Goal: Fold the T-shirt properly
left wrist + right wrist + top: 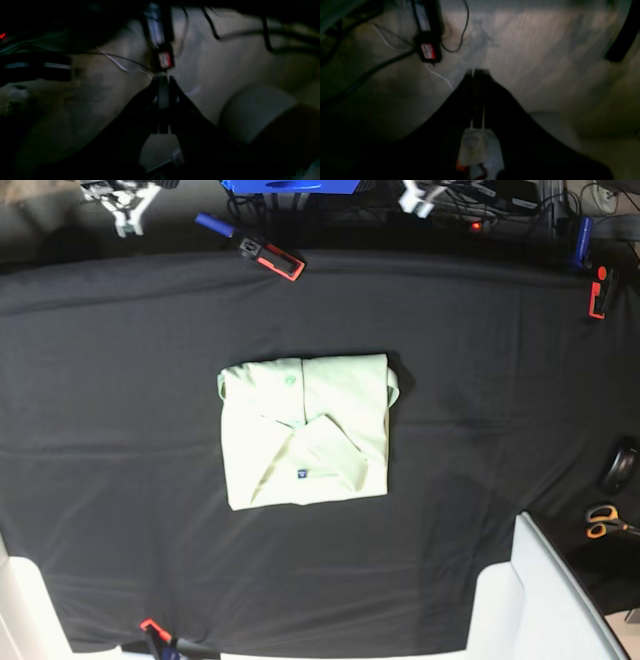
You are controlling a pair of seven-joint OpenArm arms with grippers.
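T-shirt [305, 430] lies folded in a compact rectangle at the centre of the black-covered table [500, 380], collar uppermost; left gripper [163, 80] and right gripper [477, 72] fingers pressed together, holding nothing.

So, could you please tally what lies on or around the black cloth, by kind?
T-shirt: 1
Clamps with orange jaws: 3
Scissors: 1
Total: 5
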